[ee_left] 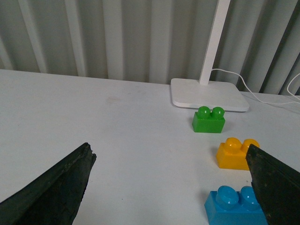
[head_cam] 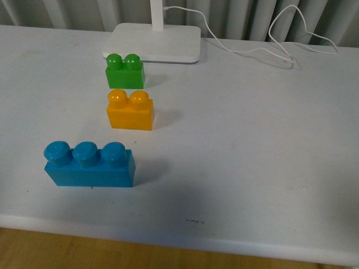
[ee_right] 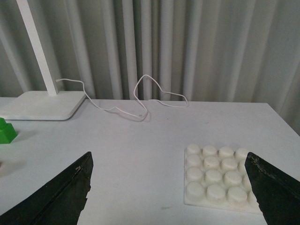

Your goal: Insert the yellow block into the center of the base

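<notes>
The yellow block point(head_cam: 130, 110) stands upright on the white table, between a green brick point(head_cam: 124, 71) behind it and a blue brick point(head_cam: 90, 163) in front. My left wrist view shows the yellow block point(ee_left: 231, 153) partly behind one black finger point(ee_left: 274, 187); the left gripper point(ee_left: 171, 185) is open over bare table, apart from every brick. The base point(ee_right: 216, 178), a white studded plate, lies flat in the right wrist view. My right gripper point(ee_right: 171, 187) is open just beside it, holding nothing. Neither arm shows in the front view, nor does the base.
A white lamp foot point(head_cam: 152, 43) with its post stands at the back of the table, its cable point(head_cam: 252, 42) trailing to the right. Grey curtains hang behind. The table's front edge point(head_cam: 185, 241) runs close to the blue brick.
</notes>
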Motion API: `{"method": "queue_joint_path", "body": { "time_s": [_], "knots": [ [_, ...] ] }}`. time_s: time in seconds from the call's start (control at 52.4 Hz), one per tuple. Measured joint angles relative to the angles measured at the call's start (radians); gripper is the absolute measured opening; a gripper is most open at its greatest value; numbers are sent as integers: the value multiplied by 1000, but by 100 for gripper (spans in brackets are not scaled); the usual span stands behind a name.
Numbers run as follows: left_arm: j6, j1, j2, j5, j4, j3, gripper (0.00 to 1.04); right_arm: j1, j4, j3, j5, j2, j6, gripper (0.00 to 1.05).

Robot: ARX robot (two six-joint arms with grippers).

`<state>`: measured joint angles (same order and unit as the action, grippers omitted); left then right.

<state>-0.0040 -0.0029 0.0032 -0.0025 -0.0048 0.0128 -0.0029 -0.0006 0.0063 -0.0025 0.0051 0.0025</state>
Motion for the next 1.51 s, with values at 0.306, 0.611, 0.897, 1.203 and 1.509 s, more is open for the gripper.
{"method": "queue_joint_path", "body": {
  "time_s": [0.306,0.611,0.897,1.203,1.509],
  "knots": [
    [0,0,0,0,0,0,98,-110,-63,291,-157,583,14,95],
    [0,0,0,0,0,0,98,-141,-237,721,-184,1236,-158,95],
    [0,0,0,0,0,0,98,-157,-330,934,-92,1546,-270,95],
    [0,0,0,0,0,0,98,-190,-355,1004,-61,1675,-303,95],
    [0,0,0,0,0,0,98,-254,-408,1085,-31,1780,-308,95]
  ]
}}
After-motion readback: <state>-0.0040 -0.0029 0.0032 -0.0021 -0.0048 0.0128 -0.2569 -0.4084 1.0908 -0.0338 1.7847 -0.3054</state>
